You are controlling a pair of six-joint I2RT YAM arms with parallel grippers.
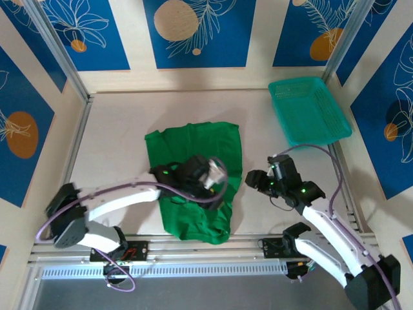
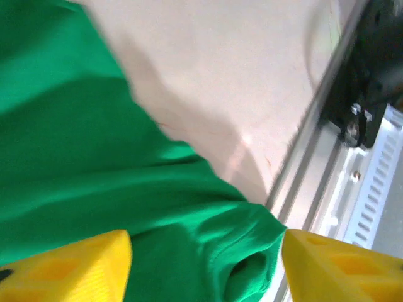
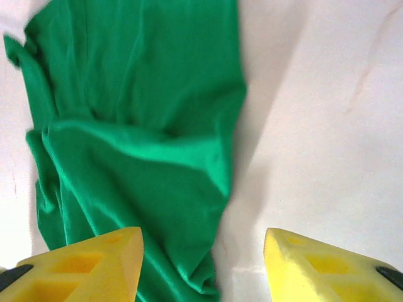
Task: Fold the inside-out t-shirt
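Note:
The inside-out t-shirt [image 1: 193,145] lies bunched in the middle of the table, bright green and wrinkly, reaching toward the near rail. My left gripper [image 1: 216,177] hovers over its right-hand part. In the left wrist view that gripper [image 2: 206,261] is open, its yellow fingers [image 2: 69,267] apart above a rumpled corner of the shirt [image 2: 94,157]. My right gripper [image 1: 255,181] is just right of the shirt's edge. In the right wrist view it [image 3: 203,261] is open, straddling the edge of the shirt [image 3: 138,126] and bare table, holding nothing.
A teal mesh basket [image 1: 310,111] stands at the back right of the table. A metal rail [image 1: 213,248] runs along the near edge, close to the shirt's bottom. Bare table [image 1: 116,129] lies left of the shirt.

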